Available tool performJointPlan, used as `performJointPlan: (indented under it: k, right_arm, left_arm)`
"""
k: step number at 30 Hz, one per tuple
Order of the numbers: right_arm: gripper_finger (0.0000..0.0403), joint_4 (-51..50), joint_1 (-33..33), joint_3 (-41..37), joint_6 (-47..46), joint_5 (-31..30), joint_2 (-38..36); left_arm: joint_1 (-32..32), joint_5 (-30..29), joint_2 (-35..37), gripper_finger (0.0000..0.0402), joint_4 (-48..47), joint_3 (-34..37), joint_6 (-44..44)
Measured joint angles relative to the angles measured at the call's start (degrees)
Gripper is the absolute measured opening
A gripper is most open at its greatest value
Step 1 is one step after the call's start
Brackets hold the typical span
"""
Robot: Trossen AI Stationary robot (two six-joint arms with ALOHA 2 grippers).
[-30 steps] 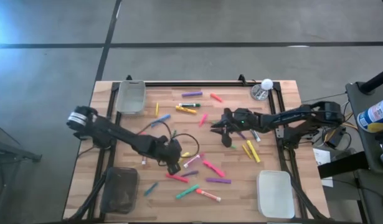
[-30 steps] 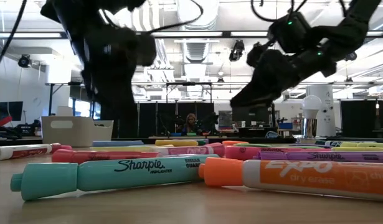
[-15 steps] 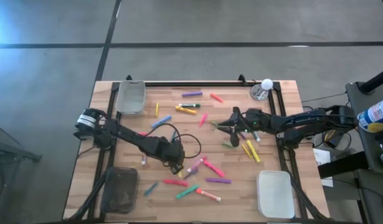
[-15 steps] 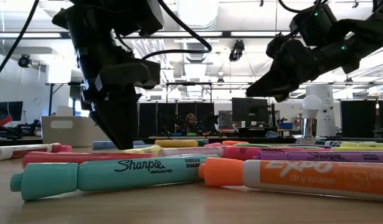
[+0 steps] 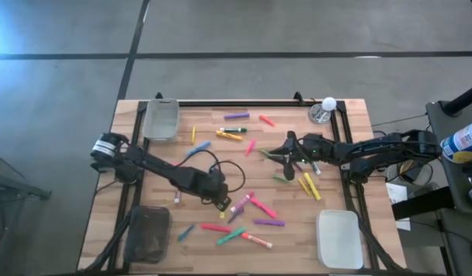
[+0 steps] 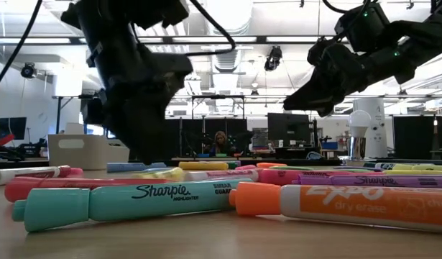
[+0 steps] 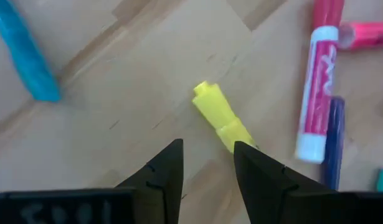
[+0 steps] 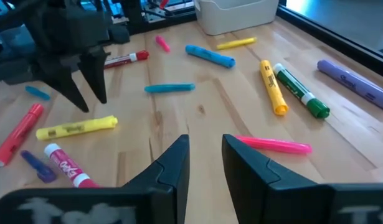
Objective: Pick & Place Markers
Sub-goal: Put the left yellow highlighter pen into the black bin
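While the markers (image 5: 243,203) lay strewn over the wooden tabletop (image 5: 339,146), three bins sat at its corners, among them a clear bin (image 5: 161,119) at the far left. The left pincer (image 7: 205,163) hung low with its fingers parted and empty, the yellow marker (image 7: 221,118) lying partly under one fingertip rather than squarely between the two. To grip well, it would probably have to shift sideways until both fingers straddled the barrel, then descend and close. The right pincer (image 8: 204,151) hovered well above the tabletop, fingers narrowly apart, holding nothing. The yellow marker was full-length, slim and capped.
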State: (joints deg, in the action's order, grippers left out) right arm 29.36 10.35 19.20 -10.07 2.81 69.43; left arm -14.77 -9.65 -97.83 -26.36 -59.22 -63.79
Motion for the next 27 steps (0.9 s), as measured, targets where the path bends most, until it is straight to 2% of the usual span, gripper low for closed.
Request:
performJointPlan:
  k: [6, 15, 27]
  right_arm:
    - [0.0091, -0.04, 0.0, 0.0, 0.15, 0.0, 0.0]
    - [0.0091, -0.06, 0.0, 0.0, 0.15, 0.04, 0.0]
    - [0.0091, -0.2, 0.0, -0.02, 0.15, 0.13, 0.0]
  left_arm:
    - [0.74, -0.5, -0.71, 0.0135, 5.73, -0.32, -2.89]
    - [1.64, -3.81, -0.76, 0.0136, 6.24, -0.76, -5.49]
    - [1.53, -3.36, -4.26, 0.0136, 2.28, -2.72, -9.25]
